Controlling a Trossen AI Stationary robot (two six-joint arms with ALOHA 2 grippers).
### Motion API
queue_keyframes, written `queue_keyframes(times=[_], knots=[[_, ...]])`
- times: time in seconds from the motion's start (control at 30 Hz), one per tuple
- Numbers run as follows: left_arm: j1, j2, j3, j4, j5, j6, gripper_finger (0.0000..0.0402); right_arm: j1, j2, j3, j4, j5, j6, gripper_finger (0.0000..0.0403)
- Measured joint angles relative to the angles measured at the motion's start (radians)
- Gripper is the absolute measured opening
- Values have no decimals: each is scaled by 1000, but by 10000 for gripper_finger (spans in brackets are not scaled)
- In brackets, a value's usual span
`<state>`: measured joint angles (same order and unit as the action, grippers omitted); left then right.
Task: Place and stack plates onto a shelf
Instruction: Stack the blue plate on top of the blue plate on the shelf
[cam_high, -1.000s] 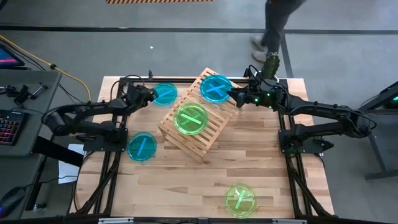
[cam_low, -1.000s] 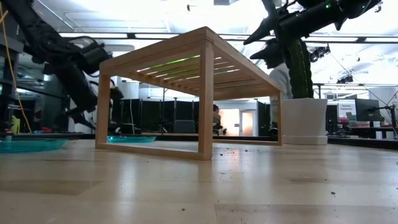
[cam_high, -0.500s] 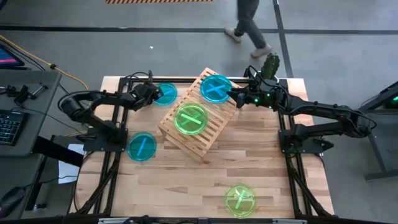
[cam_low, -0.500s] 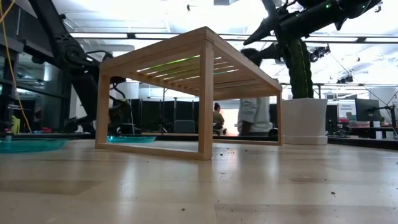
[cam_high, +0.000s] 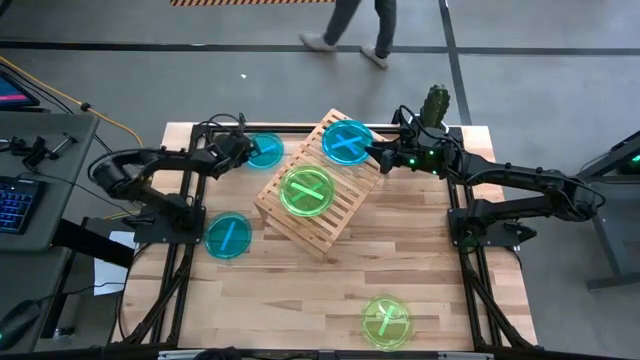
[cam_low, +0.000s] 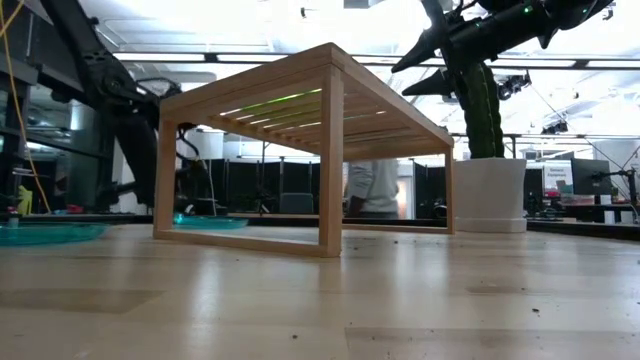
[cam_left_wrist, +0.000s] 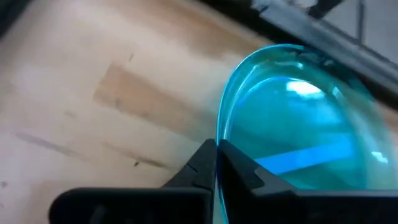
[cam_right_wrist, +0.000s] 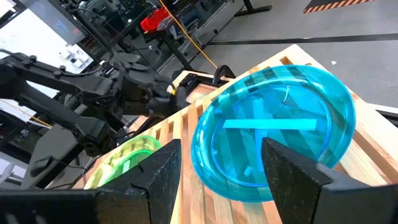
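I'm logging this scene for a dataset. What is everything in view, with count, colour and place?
teal plates: three; one on the shelf's far end, one at the table's far left edge, one on the table's left
green plates: two; one on the shelf's middle, one near the table's front
shelf: one, light wood, table centre
cactus pot: one, white, far right corner
person: one, walking beyond the table
left gripper: fingers shut on the far-left teal plate's rim
right gripper: fingers open beside the shelf's teal plate
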<state>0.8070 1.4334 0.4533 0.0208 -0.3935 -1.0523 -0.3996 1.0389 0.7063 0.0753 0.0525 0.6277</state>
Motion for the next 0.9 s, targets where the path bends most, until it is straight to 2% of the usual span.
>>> queue_keyframes(times=[0.3,0.6,0.77,0.9], knots=[[-2,-309,1,-144,-38,137,1,0,0,0,0,0,0,204],[-7,-658,2,-303,-88,158,0,0,0,0,0,0,0,204],[-52,-726,26,-194,-77,156,0,0,0,0,21,0,-4,204],[-112,-656,153,-141,-96,229,0,0,0,0,68,0,-1,204]])
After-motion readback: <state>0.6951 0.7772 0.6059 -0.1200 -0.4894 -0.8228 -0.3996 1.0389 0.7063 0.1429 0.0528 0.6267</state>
